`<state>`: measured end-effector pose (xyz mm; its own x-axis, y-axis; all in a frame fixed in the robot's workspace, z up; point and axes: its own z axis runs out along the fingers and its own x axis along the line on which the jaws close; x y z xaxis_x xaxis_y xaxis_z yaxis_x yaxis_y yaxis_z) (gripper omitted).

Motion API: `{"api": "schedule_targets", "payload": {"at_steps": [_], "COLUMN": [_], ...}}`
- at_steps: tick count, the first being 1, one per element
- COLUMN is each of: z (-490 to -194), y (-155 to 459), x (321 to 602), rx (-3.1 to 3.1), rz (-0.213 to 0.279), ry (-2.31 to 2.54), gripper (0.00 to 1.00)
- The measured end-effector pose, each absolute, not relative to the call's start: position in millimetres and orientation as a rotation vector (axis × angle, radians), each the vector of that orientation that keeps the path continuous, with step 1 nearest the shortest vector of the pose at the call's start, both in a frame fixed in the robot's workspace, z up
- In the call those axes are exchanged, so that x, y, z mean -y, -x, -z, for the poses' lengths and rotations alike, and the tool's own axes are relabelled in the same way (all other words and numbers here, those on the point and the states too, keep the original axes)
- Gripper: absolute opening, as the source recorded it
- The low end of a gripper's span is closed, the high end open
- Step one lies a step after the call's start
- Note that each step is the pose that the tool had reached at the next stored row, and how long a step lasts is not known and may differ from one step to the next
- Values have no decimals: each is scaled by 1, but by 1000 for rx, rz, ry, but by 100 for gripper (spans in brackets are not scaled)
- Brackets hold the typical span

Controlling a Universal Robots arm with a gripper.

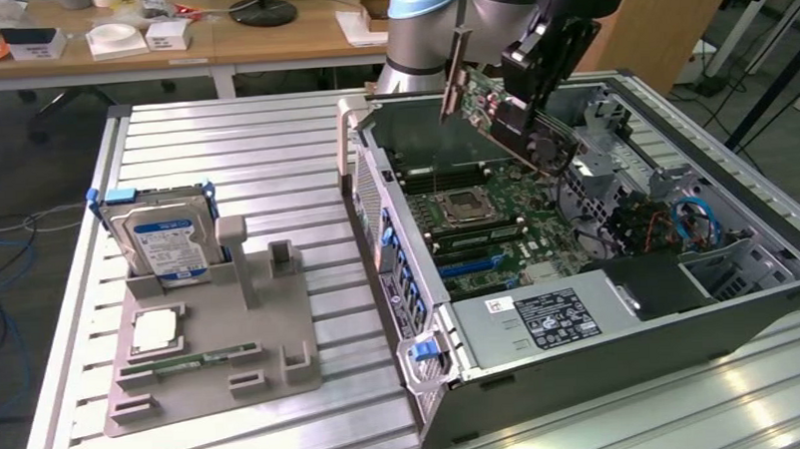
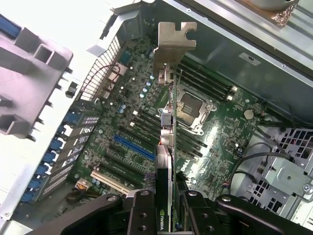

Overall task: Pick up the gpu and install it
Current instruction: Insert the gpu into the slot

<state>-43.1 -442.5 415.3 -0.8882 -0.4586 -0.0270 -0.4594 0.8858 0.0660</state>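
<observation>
gpu point(image 1: 490, 107) is up in the air, clamped between the fingers point(image 2: 142, 215), one on each flat face of the card at the end away from the bracket. It hangs tilted over the open computer case point(image 1: 416, 274), above the motherboard point(image 1: 507, 221) and not seated in any slot. That puts it toward the desk point(image 1: 238, 150) edge farthest from the exterior camera.

Looks-wise, the exterior view shows a green circuit board face with small components, a dark cooler block on it, and a brownish metal strip standing upright at one end. In the wrist view the gpu point(image 2: 167, 132) is edge-on, so it's just a thin line running from the fingers out to a silvery bracket point(image 2: 173, 44) with a notched, bent tab. Below it sit the motherboard point(image 2: 122, 122), its CPU socket point(image 2: 193, 108) and a long blue slot point(image 2: 133, 147).

Readable stuff: "NVIDIA" with the green logo on the card's edge, right between the fingers. The power supply inside the case has a black-and-white sticker point(image 1: 557, 317), but I can't make out the text.

The case lies along the desk edge on the exterior view's right. Near the opposite edge, a gray holder point(image 1: 231, 340) carries a silver hard drive point(image 1: 168, 238) standing upright, with a blue-and-white label that's too small to read.
</observation>
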Motion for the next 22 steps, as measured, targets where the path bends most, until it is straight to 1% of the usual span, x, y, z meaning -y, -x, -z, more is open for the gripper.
{"api": "schedule_targets", "payload": {"at_steps": [22], "z": [-415], "y": [43], "x": [442], "rx": [-3012], "rz": [-111], "ry": [857], "gripper": [26]}}
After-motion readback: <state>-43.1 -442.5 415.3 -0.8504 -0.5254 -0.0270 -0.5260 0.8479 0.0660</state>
